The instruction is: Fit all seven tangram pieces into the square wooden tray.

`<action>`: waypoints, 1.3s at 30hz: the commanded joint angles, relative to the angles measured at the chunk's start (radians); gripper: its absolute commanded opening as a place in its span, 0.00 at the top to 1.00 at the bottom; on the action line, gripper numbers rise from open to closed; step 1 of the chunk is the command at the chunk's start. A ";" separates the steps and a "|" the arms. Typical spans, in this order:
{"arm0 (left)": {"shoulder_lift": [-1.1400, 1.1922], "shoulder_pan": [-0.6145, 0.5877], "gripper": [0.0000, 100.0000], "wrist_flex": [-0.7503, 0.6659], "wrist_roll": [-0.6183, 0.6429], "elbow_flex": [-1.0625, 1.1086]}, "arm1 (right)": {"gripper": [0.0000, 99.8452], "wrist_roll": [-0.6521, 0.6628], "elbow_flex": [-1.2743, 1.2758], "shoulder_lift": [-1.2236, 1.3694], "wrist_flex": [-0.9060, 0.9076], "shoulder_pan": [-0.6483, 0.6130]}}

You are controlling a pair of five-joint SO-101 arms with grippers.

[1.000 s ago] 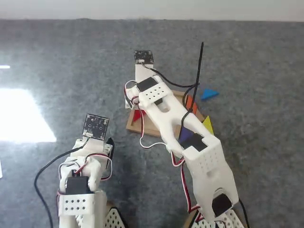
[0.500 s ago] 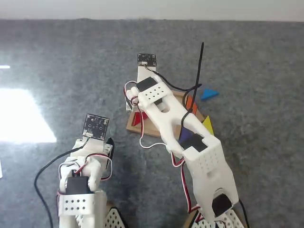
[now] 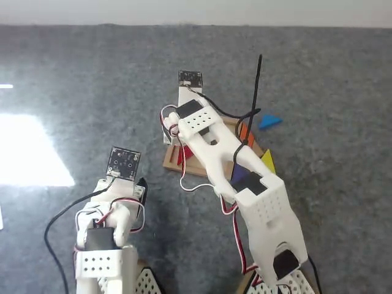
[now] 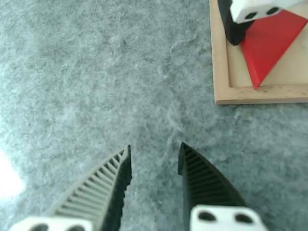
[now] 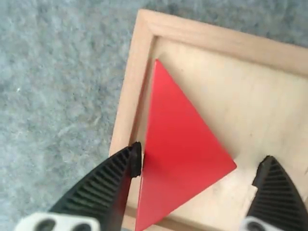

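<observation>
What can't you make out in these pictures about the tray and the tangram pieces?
- High view: the right arm covers most of the wooden tray, so how many pieces lie inside is hidden; the orange piece, purple piece and yellow piece show as slivers.
- Left wrist view: the tray runs off the edge; a black finger of the right arm hides part of the red triangle.
- Right wrist view: the red triangle's tip is cut off by the edge.

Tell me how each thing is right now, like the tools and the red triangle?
red triangle: in the tray, beside its wall.
tray: on the table, holding the red triangle.
blue triangle: on the table, outside the tray.
left tool: open, empty, above the table.
right tool: open, around the red triangle.
</observation>
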 commanded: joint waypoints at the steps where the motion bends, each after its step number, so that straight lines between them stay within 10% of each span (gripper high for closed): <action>1: -0.015 -0.006 0.85 0.000 -0.012 -0.008 | 0.63 -0.003 -0.074 -0.059 0.030 0.048; 17: -0.015 -0.006 0.85 0.000 -0.012 -0.008 | 0.63 0.158 0.157 -0.197 -0.059 0.197; 39: -0.015 -0.006 0.85 0.000 -0.012 -0.008 | 0.63 0.258 0.161 -0.151 -0.130 0.087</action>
